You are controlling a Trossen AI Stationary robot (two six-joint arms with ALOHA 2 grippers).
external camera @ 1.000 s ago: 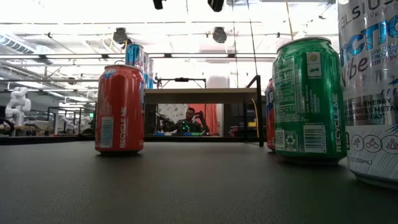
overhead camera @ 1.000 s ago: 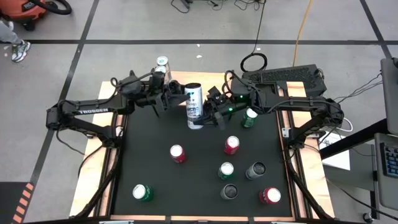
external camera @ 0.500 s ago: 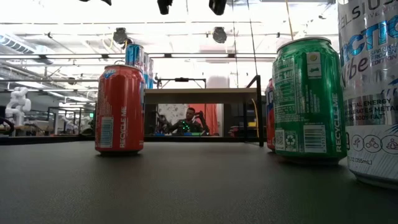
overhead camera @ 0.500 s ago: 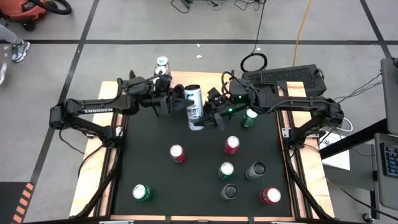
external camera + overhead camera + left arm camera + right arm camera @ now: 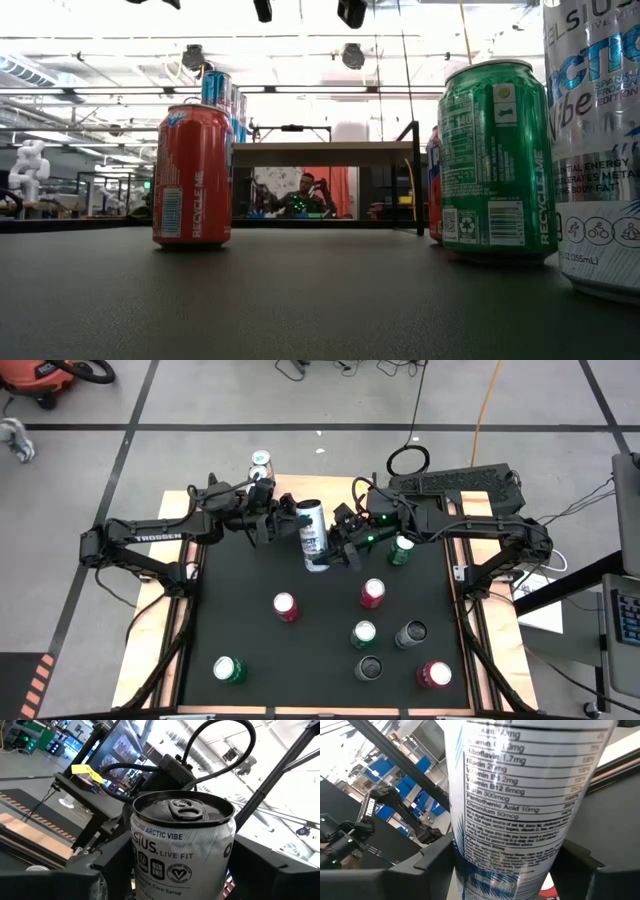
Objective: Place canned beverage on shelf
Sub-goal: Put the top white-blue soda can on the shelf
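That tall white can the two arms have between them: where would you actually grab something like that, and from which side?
Best around the middle of its round wall, coming in level from the side. The tall white can is slim and upright, so two fingers can close across it. The right gripper appears to hold it this way, while the left gripper sits close on the opposite side. The pull-tab top gives nothing to pinch.

high: straight down, whole table [image 5: 250, 650] | low: tabletop level, near cans | wrists: both close on tall can [image 5: 182, 850]
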